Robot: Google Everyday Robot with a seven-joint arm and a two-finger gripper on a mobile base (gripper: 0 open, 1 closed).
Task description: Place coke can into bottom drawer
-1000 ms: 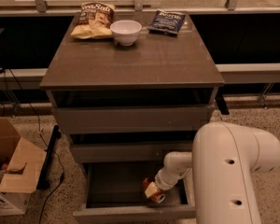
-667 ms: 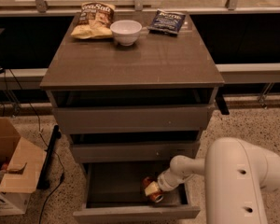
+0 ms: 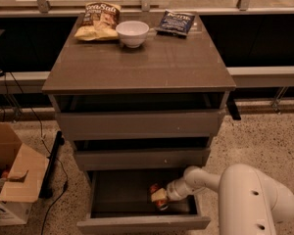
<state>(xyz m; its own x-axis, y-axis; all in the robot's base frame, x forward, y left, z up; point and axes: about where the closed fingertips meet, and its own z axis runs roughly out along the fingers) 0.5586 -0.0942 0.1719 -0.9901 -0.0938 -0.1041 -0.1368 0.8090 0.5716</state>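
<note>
Nearest the camera, the robot's white arm point(image 3: 250, 199) fills the lower right corner, its bulky rounded link leading through a slimmer forearm that reaches leftward into the bottom drawer point(image 3: 142, 223). That drawer is pulled out well beyond the two above it, showing a dark interior behind its plain flat front. At the end of the forearm, the hand point(image 3: 159, 197) sits low inside the drawer, toward its right half. The hand is opening around the coke can point(image 3: 156, 196), whose red body shows above and below the pale fingers; the can is down in the drawer's interior, though whether it rests on the drawer floor cannot be told.

To the left, on the speckled floor, an open cardboard box point(image 3: 12, 173) stands with its flaps spread, and a dark cable point(image 3: 54, 168) trails down beside the cabinet.

Above the open drawer come the middle drawer point(image 3: 142, 158) and the top drawer point(image 3: 139, 124), each slightly ajar with a dark gap over its front.

Farther back, the grey-brown counter point(image 3: 147, 67) carries three things along its far edge: a yellow chip bag point(image 3: 98, 21) at the left, a white bowl point(image 3: 133, 33) just beside it, and a blue snack bag point(image 3: 175, 22) to the right, apart from the bowl.
</note>
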